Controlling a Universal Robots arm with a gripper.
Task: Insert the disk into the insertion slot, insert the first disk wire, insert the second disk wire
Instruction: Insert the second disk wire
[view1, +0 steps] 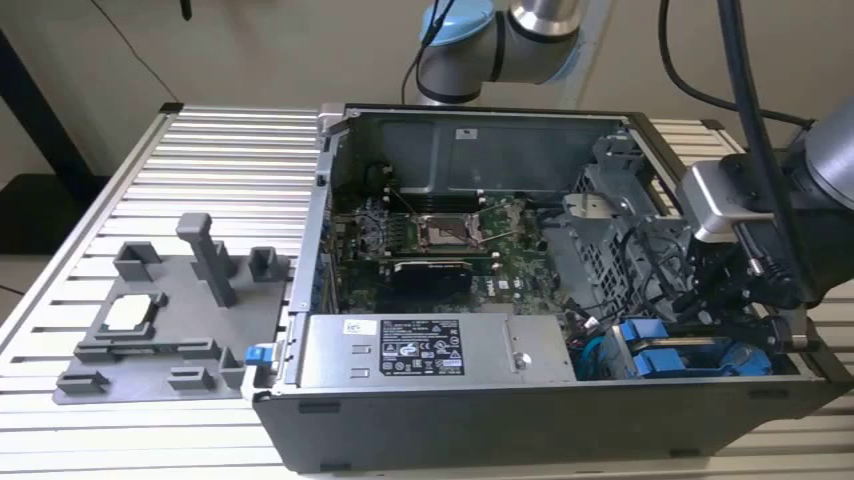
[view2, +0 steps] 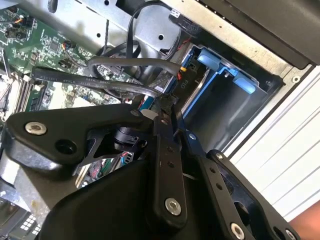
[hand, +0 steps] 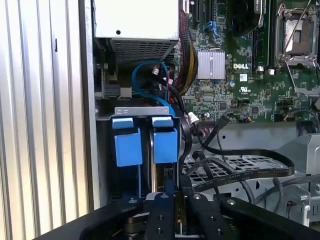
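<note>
The disk (hand: 165, 145) sits in its blue frame inside the insertion slot (hand: 135, 111), a grey metal bay in the open computer case, beside another blue-framed drive (hand: 127, 146). In the exterior view both blue frames (view1: 657, 352) lie at the case's lower right corner. My gripper (hand: 178, 194) hangs right over the disk's inner end. Its fingers (view2: 164, 145) are drawn together on the black connector of a disk wire (view2: 167, 102). A flat black cable (view2: 95, 82) runs from there toward the motherboard. The wire's socket on the disk is hidden behind the fingers.
A grey power supply box (view1: 400, 350) with a sticker lies along the case's near wall. The green motherboard (view1: 427, 240) fills the middle. Loose cables (hand: 235, 170) cross a perforated cage beside the gripper. A grey fixture (view1: 174, 310) stands on the slatted table at the exterior view's left.
</note>
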